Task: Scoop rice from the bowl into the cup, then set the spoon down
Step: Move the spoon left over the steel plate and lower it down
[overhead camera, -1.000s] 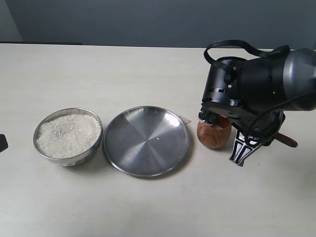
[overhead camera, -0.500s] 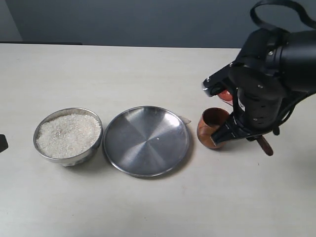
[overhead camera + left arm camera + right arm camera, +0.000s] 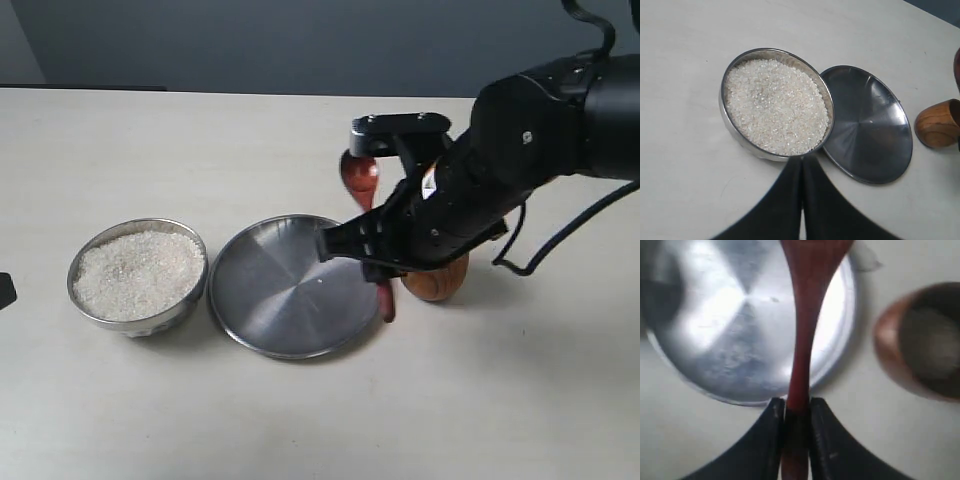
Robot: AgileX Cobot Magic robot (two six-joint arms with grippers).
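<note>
One slim, glossy reddish-brown wooden spoon (image 3: pixel 801 355)

The right arm (image 3: pixel 520 140) hides most of the cup (image 3: pixel 440 285).

No writing readable — none (labels, numbers) anywhere.

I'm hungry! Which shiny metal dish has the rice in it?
The deep bowl on the left of the exterior view, filled with white rice. The flat plate beside it is bare.
</note>
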